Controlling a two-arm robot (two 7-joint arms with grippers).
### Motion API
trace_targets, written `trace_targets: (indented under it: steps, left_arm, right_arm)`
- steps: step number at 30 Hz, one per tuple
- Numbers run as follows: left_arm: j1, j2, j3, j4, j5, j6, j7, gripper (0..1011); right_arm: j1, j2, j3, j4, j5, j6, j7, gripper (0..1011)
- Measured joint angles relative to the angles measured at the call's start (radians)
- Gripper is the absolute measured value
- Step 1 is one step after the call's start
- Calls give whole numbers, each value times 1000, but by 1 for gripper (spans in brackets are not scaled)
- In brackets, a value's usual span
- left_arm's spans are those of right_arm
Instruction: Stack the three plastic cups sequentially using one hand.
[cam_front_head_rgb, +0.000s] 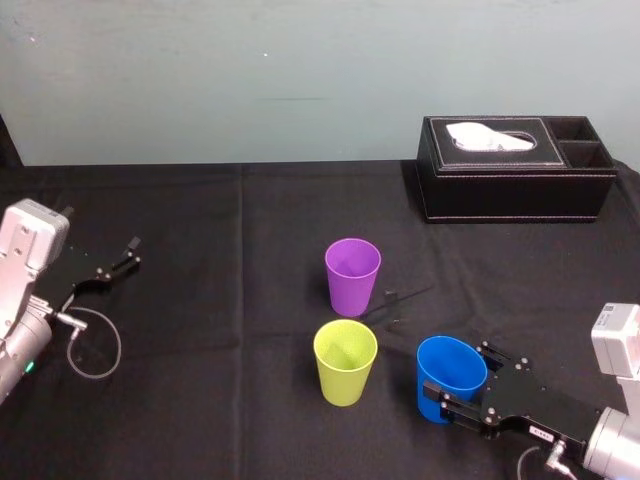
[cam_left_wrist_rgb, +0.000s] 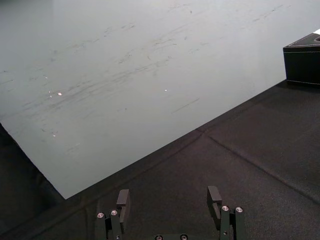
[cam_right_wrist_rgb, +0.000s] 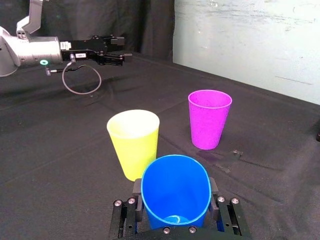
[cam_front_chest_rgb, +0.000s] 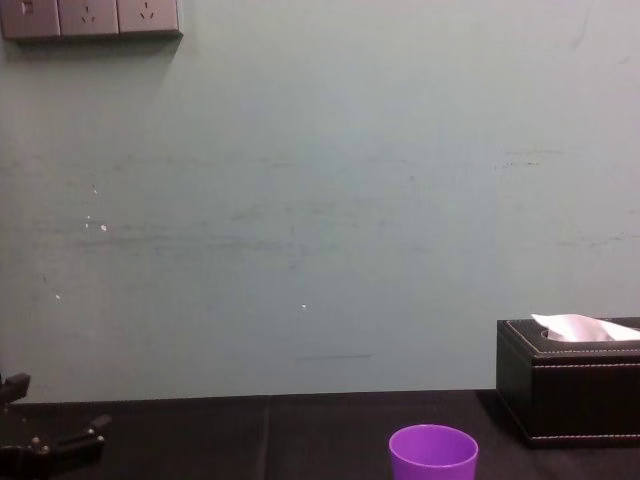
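Note:
Three plastic cups stand upright on the black cloth. The purple cup (cam_front_head_rgb: 352, 275) (cam_right_wrist_rgb: 209, 118) (cam_front_chest_rgb: 433, 455) is farthest from me, and the yellow-green cup (cam_front_head_rgb: 345, 362) (cam_right_wrist_rgb: 134, 142) stands just in front of it. At the near right is the blue cup (cam_front_head_rgb: 450, 378) (cam_right_wrist_rgb: 175, 192). My right gripper (cam_front_head_rgb: 462, 376) (cam_right_wrist_rgb: 175, 200) is shut on the blue cup, one finger pressing each side so that its rim looks slightly oval. My left gripper (cam_front_head_rgb: 128, 255) (cam_left_wrist_rgb: 170, 200) (cam_right_wrist_rgb: 117, 56) rests open at the far left, holding nothing.
A black tissue box (cam_front_head_rgb: 515, 170) (cam_left_wrist_rgb: 302, 62) (cam_front_chest_rgb: 570, 390) with a white tissue stands at the back right, near the wall. A loose cable loop (cam_front_head_rgb: 95, 345) hangs by the left arm. Bare black cloth lies between the left gripper and the cups.

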Motion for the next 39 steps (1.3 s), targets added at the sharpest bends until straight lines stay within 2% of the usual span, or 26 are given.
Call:
trace_targets:
  steps: [8,14,25,32,39]
  left_arm:
    - [0,0,0,0,0,0,0,1010]
    - [0,0,0,0,0,0,0,1010]
    - [0,0,0,0,0,0,0,1010]
    - [0,0,0,0,0,0,0,1010]
    - [0,0,0,0,0,0,0,1010]
  right_arm:
    - [-3,2,0,-10,-4,2,-8,728]
    - [-19,16,15,-58,1,29,-26,728]
    - [-32,55,66,-164,60,95,-43,728]
    - [-2,66,79,-208,72,120,-59,728]
    - [61,56,52,-220,57,152,-74,728]
